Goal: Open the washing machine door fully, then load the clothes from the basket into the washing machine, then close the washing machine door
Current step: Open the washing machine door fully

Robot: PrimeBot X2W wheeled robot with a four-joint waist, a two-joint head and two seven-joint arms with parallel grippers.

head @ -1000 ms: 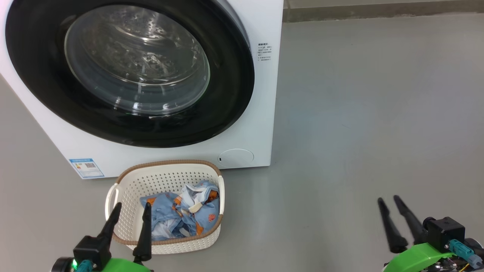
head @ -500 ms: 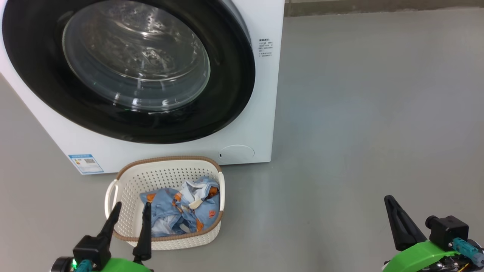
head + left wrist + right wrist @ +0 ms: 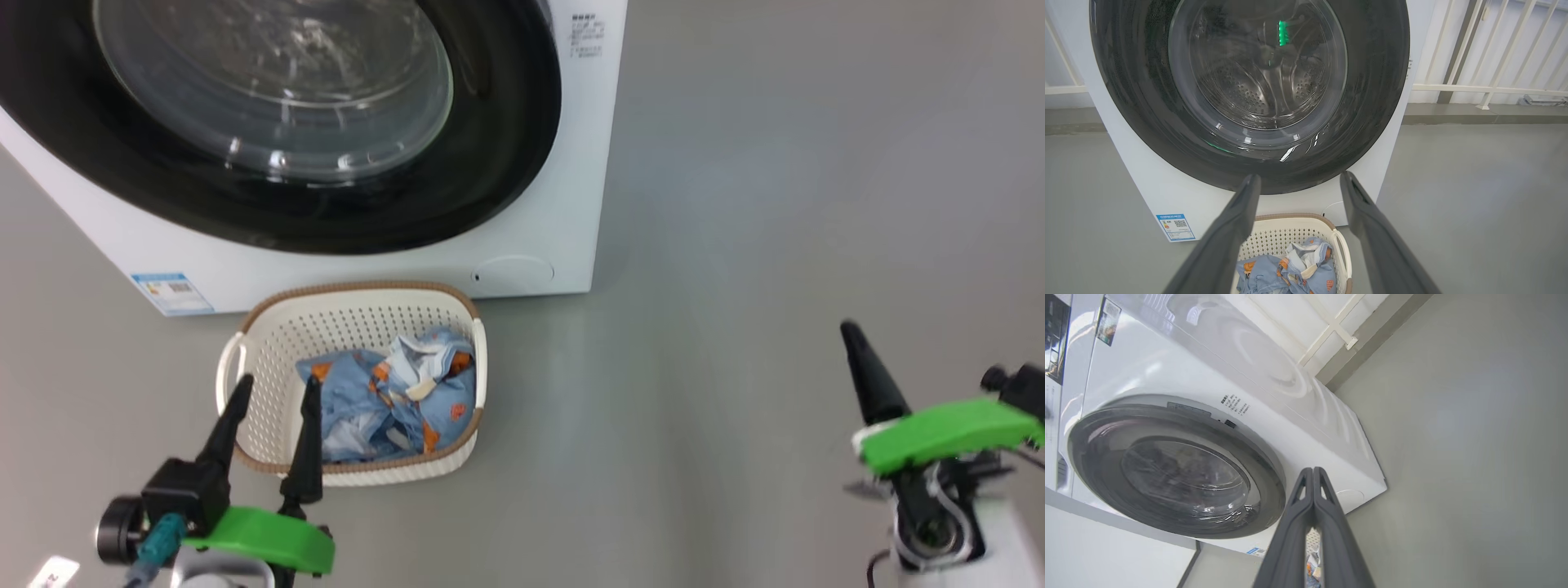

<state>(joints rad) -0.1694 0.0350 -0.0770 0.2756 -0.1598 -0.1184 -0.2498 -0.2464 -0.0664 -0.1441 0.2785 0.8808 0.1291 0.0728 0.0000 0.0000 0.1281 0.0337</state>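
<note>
- Grey smooth floor (image 3: 775, 204) is noted all round.
- Big white boxy front-loading washing machine (image 3: 575, 180) is stood on it.
- Large round glossy black door (image 3: 506, 147) with clear glass window is seen shut flush.
- Small cream perforated plastic basket (image 3: 286, 351) is set just before the machine.
- Light blue clothes (image 3: 384, 400) with orange patches are bundled inside it.
- Left gripper (image 3: 277, 382) is spread wide, empty, by the basket's near rim.
- Right gripper (image 3: 851, 331) is clenched on nothing, well apart rightward.

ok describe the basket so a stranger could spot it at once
Find the big white washer with the round black door. On the grey floor just in front of it sits the basket. It is cream, perforated, brown-rimmed, with blue clothes inside.
</note>
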